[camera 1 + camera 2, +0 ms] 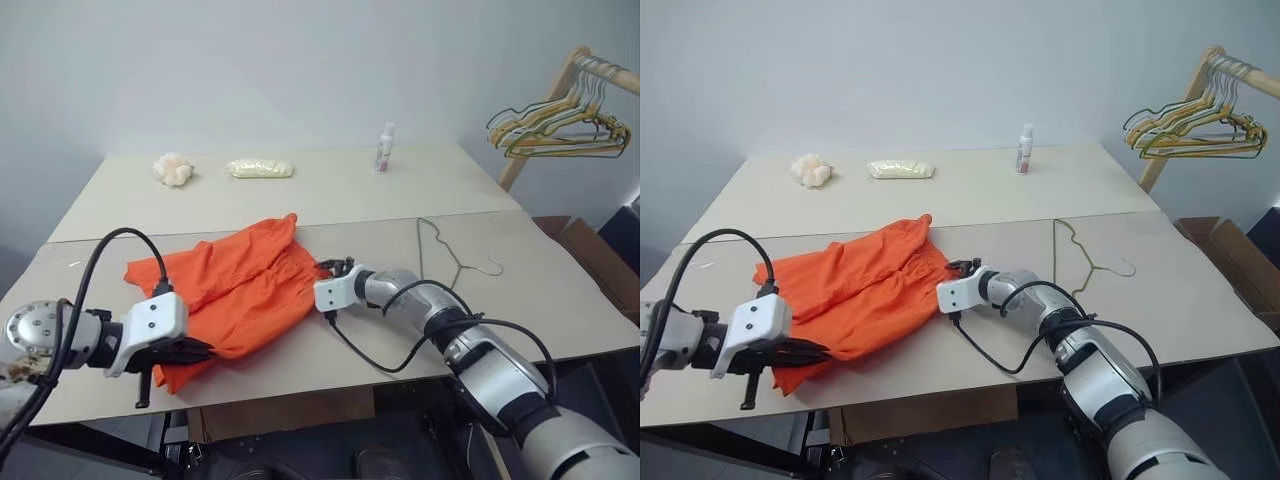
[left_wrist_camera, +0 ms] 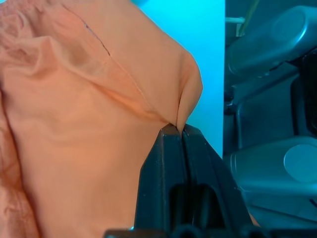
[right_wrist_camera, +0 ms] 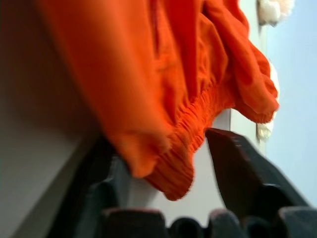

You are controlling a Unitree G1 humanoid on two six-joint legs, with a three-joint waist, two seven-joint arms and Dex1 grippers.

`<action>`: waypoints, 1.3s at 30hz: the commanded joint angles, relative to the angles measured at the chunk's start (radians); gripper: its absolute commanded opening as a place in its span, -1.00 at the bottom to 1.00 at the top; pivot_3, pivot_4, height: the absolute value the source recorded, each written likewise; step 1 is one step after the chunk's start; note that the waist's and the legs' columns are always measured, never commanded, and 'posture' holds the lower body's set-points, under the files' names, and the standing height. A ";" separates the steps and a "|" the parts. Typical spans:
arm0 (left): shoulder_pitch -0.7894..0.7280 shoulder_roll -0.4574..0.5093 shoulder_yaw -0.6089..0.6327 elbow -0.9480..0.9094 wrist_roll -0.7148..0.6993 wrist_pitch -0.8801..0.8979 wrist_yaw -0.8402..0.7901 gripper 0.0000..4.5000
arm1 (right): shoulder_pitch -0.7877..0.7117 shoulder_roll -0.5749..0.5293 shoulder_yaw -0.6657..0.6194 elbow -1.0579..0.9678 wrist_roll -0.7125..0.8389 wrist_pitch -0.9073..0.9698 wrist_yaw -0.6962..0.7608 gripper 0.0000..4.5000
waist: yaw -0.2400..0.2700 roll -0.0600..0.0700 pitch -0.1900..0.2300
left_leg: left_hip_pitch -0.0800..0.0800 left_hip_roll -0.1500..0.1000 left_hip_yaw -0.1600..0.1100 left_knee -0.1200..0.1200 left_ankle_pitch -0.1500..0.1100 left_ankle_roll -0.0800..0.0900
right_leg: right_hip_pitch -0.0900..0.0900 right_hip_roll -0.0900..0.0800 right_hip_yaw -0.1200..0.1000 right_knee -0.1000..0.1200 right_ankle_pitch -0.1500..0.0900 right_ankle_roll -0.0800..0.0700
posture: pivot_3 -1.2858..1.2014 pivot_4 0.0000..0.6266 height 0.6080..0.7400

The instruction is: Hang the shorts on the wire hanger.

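The bright orange shorts (image 1: pixel 240 285) lie crumpled on the near table, left of the middle. My left gripper (image 1: pixel 200 352) is shut on a fold of their near-left edge, and in the left wrist view its tips (image 2: pixel 177 130) pinch the cloth (image 2: pixel 74 99). My right gripper (image 1: pixel 335 266) is at the shorts' right side. In the right wrist view its fingers (image 3: pixel 163 148) stand apart on either side of the gathered waistband (image 3: pixel 198 114), with a gap at one finger. The thin wire hanger (image 1: pixel 458 268) lies flat on the table to the right of the right gripper.
A wooden rack at the far right carries bunched green, yellow and tan hangers (image 1: pixel 560 125). On the far table stand a small bottle (image 1: pixel 385 148), a white lump (image 1: pixel 173 168) and a pale packet (image 1: pixel 261 168). A cardboard box (image 1: pixel 590 250) sits beyond the table's right edge.
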State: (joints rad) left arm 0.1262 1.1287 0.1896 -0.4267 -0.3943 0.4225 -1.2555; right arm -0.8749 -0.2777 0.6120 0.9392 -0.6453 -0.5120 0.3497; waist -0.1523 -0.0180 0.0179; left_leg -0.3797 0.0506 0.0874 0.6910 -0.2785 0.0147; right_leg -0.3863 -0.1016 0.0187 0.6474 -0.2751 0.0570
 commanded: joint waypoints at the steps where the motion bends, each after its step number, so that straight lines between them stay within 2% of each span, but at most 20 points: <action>1: 0.005 0.006 0.039 -0.034 -0.016 0.002 0.000 -1.00 | -0.025 -0.020 -0.007 0.018 -0.001 -0.041 -0.007 -0.41 | 0.001 0.000 0.000 | 0.000 0.000 0.000 0.000 0.000 0.000 | 0.000 0.000 0.000 0.000 0.000 0.000 | 0.01 -1.00 1.00; 4: 0.000 0.006 0.025 -0.034 -0.011 -0.010 -0.007 -1.00 | -0.020 -0.049 -0.012 0.024 0.001 -0.067 -0.005 -0.88 | 0.003 0.000 0.000 | 0.000 0.000 0.000 0.000 0.000 0.000 | 0.000 0.000 0.000 0.000 0.000 0.000 | 0.00 -1.00 1.00; 5: -0.005 0.006 0.016 -0.031 -0.006 -0.020 -0.012 -1.00 | -0.017 -0.060 -0.016 0.023 0.003 -0.076 -0.004 -0.95 | 0.003 0.000 0.000 | 0.000 0.000 0.000 0.000 0.000 0.000 | 0.000 0.000 0.000 0.000 0.000 0.000 | 0.00 -1.00 1.00; 11: -0.064 0.017 -0.076 0.020 0.054 -0.104 -0.041 -1.00 | 0.048 -0.202 -0.078 -0.100 0.077 -0.118 0.076 -0.95 | 0.005 0.000 0.000 | -0.001 0.000 -0.001 0.000 0.000 0.000 | 0.000 0.000 -0.001 -0.001 0.000 0.000 | -0.02 -1.00 1.00; 15: -0.124 0.026 -0.150 0.106 0.126 -0.222 -0.081 -1.00 | 0.185 -0.386 -0.149 -0.405 0.196 -0.089 0.258 -0.95 | 0.016 0.002 0.001 | -0.003 -0.001 -0.001 0.000 -0.001 0.001 | -0.001 -0.001 -0.002 -0.002 0.000 0.000 | -0.04 -1.00 1.00; 18: -0.188 0.019 -0.219 0.180 0.194 -0.340 -0.102 -1.00 | 0.345 -0.535 -0.211 -0.708 0.390 0.002 0.452 -0.95 | 0.025 0.002 0.001 | -0.004 -0.001 -0.001 0.001 -0.001 0.001 | -0.001 -0.001 -0.002 -0.002 0.000 0.000 | -0.07 -1.00 1.00; 22: -0.245 0.016 -0.268 0.239 0.205 -0.421 -0.153 -1.00 | 0.511 -0.687 -0.276 -0.977 0.591 0.082 0.609 -0.95 | 0.028 0.002 0.001 | -0.003 0.000 0.001 0.001 -0.001 0.002 | 0.000 -0.001 -0.001 -0.002 0.000 0.000 | -0.08 -1.00 1.00; 24: -0.260 0.021 -0.276 0.256 0.195 -0.436 -0.177 -1.00 | 0.561 -0.729 -0.304 -1.060 0.655 0.124 0.651 -0.95 | 0.022 0.002 0.001 | -0.002 0.000 0.001 0.001 -0.002 0.002 | 0.000 -0.001 -0.001 -0.002 0.000 0.000 | -0.09 -1.00 1.00; 27: -0.270 0.039 -0.281 0.271 0.176 -0.461 -0.237 -1.00 | 0.587 -0.724 -0.341 -1.119 0.690 0.182 0.649 -0.95 | 0.013 0.002 0.001 | -0.001 0.002 0.002 0.001 -0.002 0.002 | 0.000 0.001 0.000 -0.002 0.000 0.000 | -0.09 -1.00 1.00; 32: -0.367 -0.047 -0.268 0.297 0.156 -0.382 -0.158 -1.00 | 0.481 -0.638 -0.360 -1.022 0.676 0.244 0.626 -0.95 | 0.012 0.001 0.001 | -0.001 0.001 0.002 0.002 -0.002 0.002 | 0.000 0.001 -0.001 -0.002 0.000 0.000 | -0.09 -1.00 1.00; 35: -0.581 -0.204 -0.256 0.422 0.241 -0.259 0.102 -1.00 | 0.322 -0.502 -0.389 -0.880 0.603 0.315 0.468 -0.95 | 0.017 0.001 0.001 | -0.002 0.001 0.001 0.003 -0.001 0.003 | 0.000 0.001 -0.001 -0.001 0.000 0.000 | -0.08 -1.00 1.00; 39: -1.035 -0.398 -0.272 0.878 0.472 -0.273 0.570 -1.00 | -0.021 -0.302 -0.410 -0.490 0.431 0.375 0.095 -0.95 | 0.014 0.000 0.001 | -0.005 -0.001 -0.002 0.004 0.000 0.001 | -0.001 0.001 -0.003 0.000 0.001 0.000 | -0.07 -1.00 1.00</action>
State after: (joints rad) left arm -0.7766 0.7467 -0.1121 0.3041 -0.0093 0.1728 -0.8829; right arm -0.7905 -0.6076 0.2615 0.3291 -0.1589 -0.1647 0.6114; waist -0.1383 -0.0184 0.0190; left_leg -0.3842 0.0497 0.0848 0.6953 -0.2779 0.0143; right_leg -0.3870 -0.1007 0.0157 0.6472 -0.2742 0.0570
